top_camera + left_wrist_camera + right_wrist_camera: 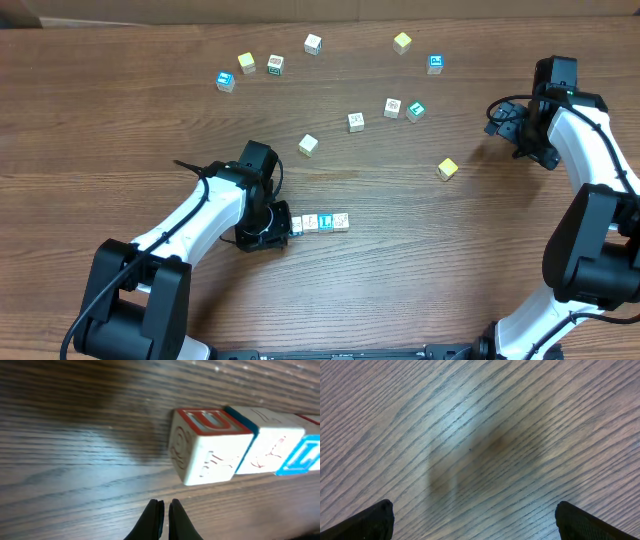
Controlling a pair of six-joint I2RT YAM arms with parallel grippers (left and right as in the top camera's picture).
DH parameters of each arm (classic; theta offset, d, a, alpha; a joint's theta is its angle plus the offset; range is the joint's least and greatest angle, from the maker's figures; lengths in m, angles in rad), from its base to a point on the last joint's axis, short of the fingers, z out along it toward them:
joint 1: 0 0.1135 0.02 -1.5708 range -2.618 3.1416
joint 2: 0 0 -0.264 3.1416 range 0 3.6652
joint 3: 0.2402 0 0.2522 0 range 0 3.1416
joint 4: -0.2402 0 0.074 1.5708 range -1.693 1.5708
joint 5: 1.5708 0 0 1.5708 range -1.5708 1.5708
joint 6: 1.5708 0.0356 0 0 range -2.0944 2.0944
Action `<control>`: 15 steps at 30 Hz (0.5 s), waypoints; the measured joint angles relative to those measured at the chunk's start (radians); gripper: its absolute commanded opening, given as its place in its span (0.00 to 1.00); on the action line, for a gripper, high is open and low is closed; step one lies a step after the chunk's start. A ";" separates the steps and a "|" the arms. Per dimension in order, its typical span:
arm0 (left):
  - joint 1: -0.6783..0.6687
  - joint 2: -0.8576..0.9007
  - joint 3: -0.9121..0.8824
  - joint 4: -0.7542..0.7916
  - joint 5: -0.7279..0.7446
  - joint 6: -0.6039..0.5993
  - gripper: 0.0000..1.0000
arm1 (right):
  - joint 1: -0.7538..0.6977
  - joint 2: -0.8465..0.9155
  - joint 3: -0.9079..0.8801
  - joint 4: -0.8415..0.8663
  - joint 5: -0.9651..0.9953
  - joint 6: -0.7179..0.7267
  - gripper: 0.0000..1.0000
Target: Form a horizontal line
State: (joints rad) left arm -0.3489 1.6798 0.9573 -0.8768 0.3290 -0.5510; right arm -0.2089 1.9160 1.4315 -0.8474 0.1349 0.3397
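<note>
Trouble, if it comes, would come at the left end of the horizontal line [322, 222], a row of four small wooden letter cubes lying edge to edge on the tabletop [120, 120], just below its middle. The left hand [164, 511] is clenched on nothing, its tips pressed together and aimed at the end cube [210, 452], which has a red frame on a side face. In the left wrist view a strip of bare wood shows between tips and cube.

I judge that a push off the cube's centre would turn it and break the row. A sideways sweep on leaving could drag it out of contact, since nothing binds the cubes.

The right hand [507, 127] is spread wide over bare wood at the far right, well apart from the row.
</note>
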 measured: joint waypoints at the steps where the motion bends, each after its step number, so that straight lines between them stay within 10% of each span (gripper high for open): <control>1: -0.005 0.000 0.000 0.001 0.005 0.000 0.04 | 0.000 0.000 0.000 0.000 0.000 0.000 1.00; 15: -0.098 0.000 0.000 0.025 0.000 -0.065 0.04 | 0.000 0.000 0.000 0.000 0.000 0.000 1.00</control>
State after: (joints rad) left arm -0.4469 1.6798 0.9573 -0.8520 0.3294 -0.6159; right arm -0.2089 1.9160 1.4315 -0.8474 0.1349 0.3401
